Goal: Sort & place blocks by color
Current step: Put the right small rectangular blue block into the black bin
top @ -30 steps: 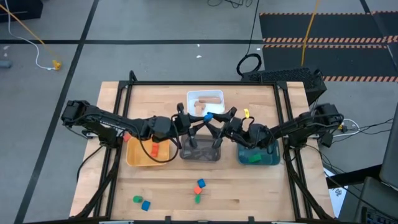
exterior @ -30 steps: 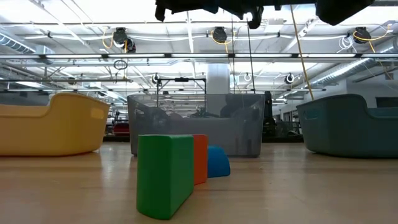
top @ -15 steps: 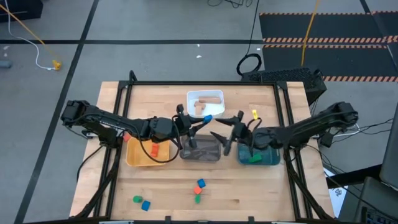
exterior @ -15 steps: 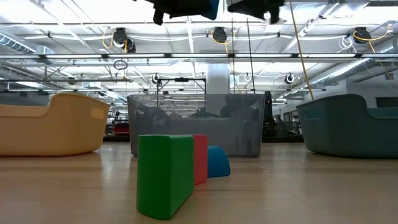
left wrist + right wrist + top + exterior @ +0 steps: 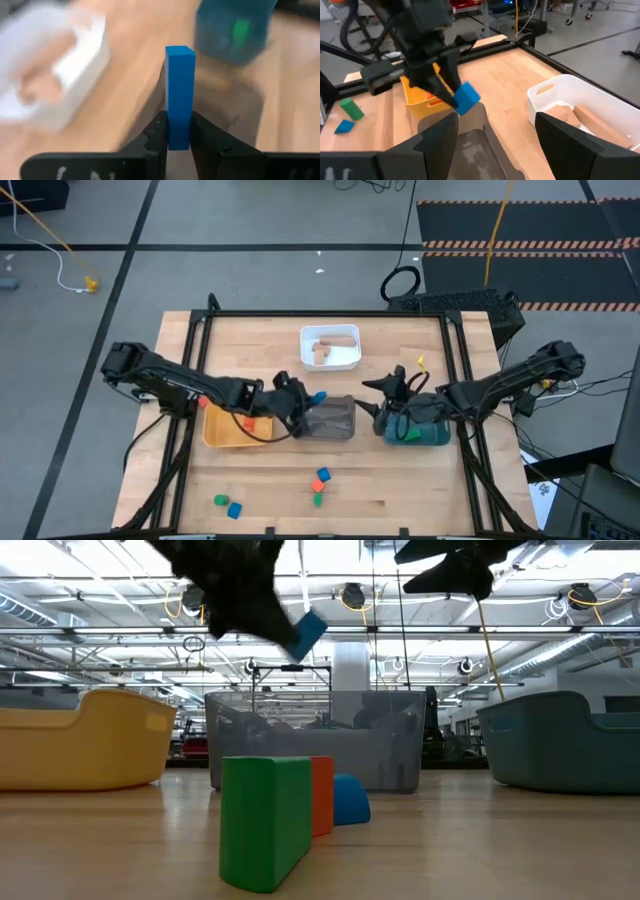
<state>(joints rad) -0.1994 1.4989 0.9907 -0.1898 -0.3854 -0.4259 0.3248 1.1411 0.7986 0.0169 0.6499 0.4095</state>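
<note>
My left gripper [image 5: 306,398] is shut on a blue cuboid block [image 5: 318,395], above the left end of the grey tray [image 5: 335,420]. My right gripper [image 5: 383,392] is open and holds nothing, between the grey tray and the teal tray [image 5: 432,435], which holds a green block [image 5: 405,436]. Tan blocks [image 5: 328,348] lie in the white tray [image 5: 345,362]. A red-orange block [image 5: 250,423] lies in the yellow tray [image 5: 220,435]. Loose blue, red-orange and green blocks [image 5: 320,483] rest on the table near its near edge, with a green and a blue one [image 5: 228,504] left of them. My left gripper pinches the blue block's near end [image 5: 179,137] between its two fingers [image 5: 156,136], which lie across the block's long sides. The rest of the block [image 5: 180,85] sticks out past the fingertips. It is lifted clear and, in the low view, slants up to the right.
Yellow, grey and teal trays stand in a row across the table's middle, the white tray beyond them toward the far edge. Bare wood [image 5: 420,490] lies at the near side. A black frame rail [image 5: 462,380] runs along the table's sides.
Both grippers met at the blue block over the grey tray's far edge. My right gripper drew away toward the table's right. My left gripper carried the block toward the near edge and down, and the block now slants.
</note>
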